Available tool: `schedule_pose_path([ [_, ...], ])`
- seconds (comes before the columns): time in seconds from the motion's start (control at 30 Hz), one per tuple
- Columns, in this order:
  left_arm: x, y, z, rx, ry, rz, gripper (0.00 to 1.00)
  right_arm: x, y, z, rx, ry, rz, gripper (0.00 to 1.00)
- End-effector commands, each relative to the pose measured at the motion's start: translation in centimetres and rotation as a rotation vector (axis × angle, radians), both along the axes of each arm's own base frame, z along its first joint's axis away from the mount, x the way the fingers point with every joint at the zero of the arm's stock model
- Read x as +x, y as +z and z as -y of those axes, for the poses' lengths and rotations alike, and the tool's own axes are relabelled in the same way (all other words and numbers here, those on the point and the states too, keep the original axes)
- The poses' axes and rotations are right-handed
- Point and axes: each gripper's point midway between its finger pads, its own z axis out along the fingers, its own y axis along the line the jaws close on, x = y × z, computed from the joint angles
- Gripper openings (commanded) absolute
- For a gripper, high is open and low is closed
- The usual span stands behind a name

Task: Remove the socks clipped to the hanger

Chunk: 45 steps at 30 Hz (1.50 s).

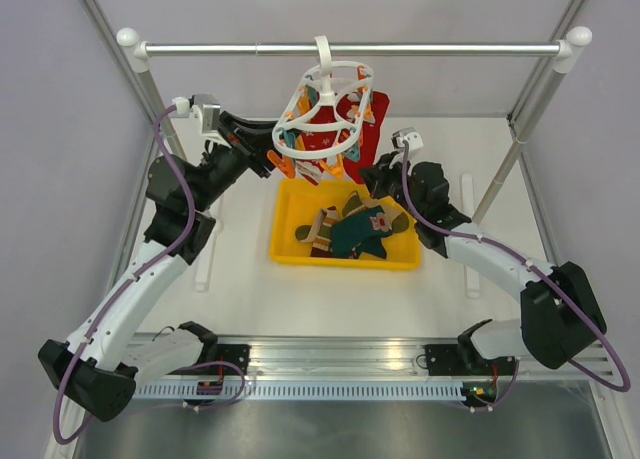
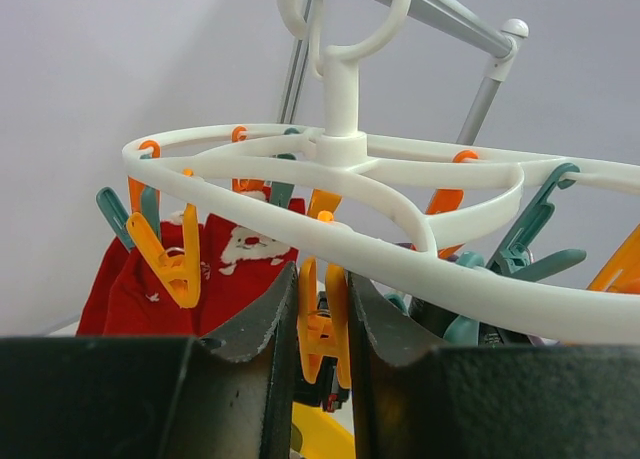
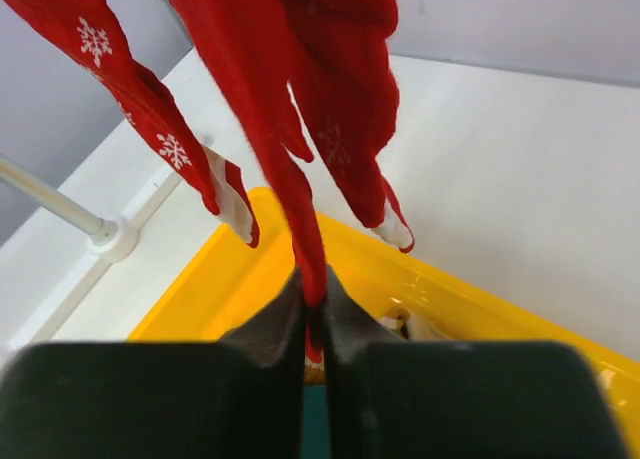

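Below hanger [image 2: 400,269], right pincer [image 3: 313,291] pinching tip of red sock [image 3: 268,119], sock hanging lengthwise straight above it; left pincer [image 2: 322,289] squeezing orange peg [image 2: 322,337].

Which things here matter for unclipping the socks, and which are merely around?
Job: hanger; red sock in right gripper; orange peg in left gripper; loose socks in yellow bin.
Around: metal rail; table; teal pegs.
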Motion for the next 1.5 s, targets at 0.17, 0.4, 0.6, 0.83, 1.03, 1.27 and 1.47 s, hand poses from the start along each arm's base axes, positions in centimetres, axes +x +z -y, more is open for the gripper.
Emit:
schedule_pose_path([
  [0.17,0.2,-0.3,-0.6,-0.002,0.029,-0.03,0.09,-1.4,4.4,1.8,0.088,-0.056,0.118,0.01],
  [0.4,0.5,-1.6,-0.7,-0.026,0.038,-0.08,0.52,-4.3,5.4,3.0,0.102,-0.051,0.118,0.01],
  [0.6,0.3,-3.0,-0.8,-0.043,0.036,-0.112,0.65,-6.4,6.5,3.2,0.106,-0.018,0.126,0.01],
  [0.83,-0.4,-5.2,-0.8,-0.066,0.012,-0.156,0.65,-8.8,7.3,1.9,0.098,0.066,0.125,0.01],
  [1.03,-1.2,-8.8,-0.6,-0.081,-0.014,-0.215,0.67,-11.3,7.5,-0.5,0.071,0.159,0.13,0.01],
  [1.27,-3.0,-13.3,2.6,-0.037,-0.07,-0.281,0.69,-13.7,8.1,-3.3,0.067,0.247,0.13,0.01],
  [1.47,-4.4,-17.4,4.2,0.009,-0.09,-0.324,0.72,-14.4,8.6,-4.0,0.073,0.279,0.133,0.01],
])
